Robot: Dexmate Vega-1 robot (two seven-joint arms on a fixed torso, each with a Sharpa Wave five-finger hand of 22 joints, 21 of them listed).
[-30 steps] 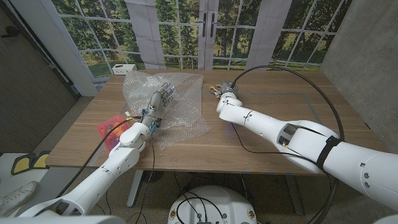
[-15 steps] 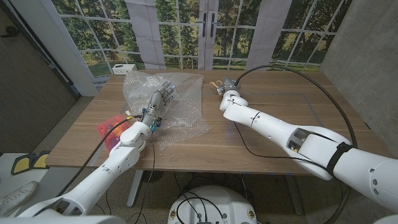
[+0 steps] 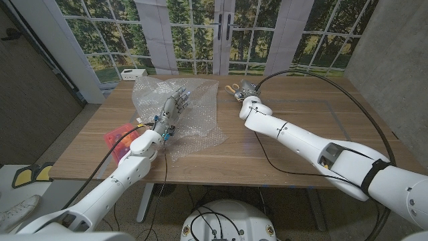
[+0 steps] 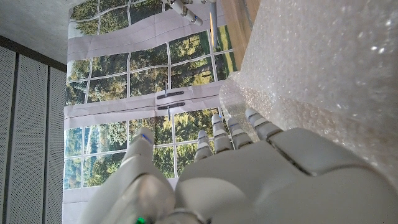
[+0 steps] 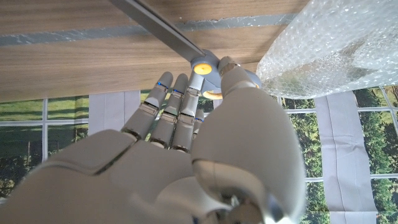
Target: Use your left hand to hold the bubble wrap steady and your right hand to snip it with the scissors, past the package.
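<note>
Even, soft light is falling everywhere; bubble wrap (image 4: pixel 323 68) is glaring white; my fingers (image 5: pixel 168 115) are blurring slightly close up.

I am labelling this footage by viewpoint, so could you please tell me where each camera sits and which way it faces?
Head view: fixed on the head, looking down the table; both arms, left robot hand above bubble wrap.
Left wrist view: along the left hand's back, over bubble wrap toward windows.
Right wrist view: along the right robot hand at the scissors.
Shared: all show the bubble wrap.
</note>
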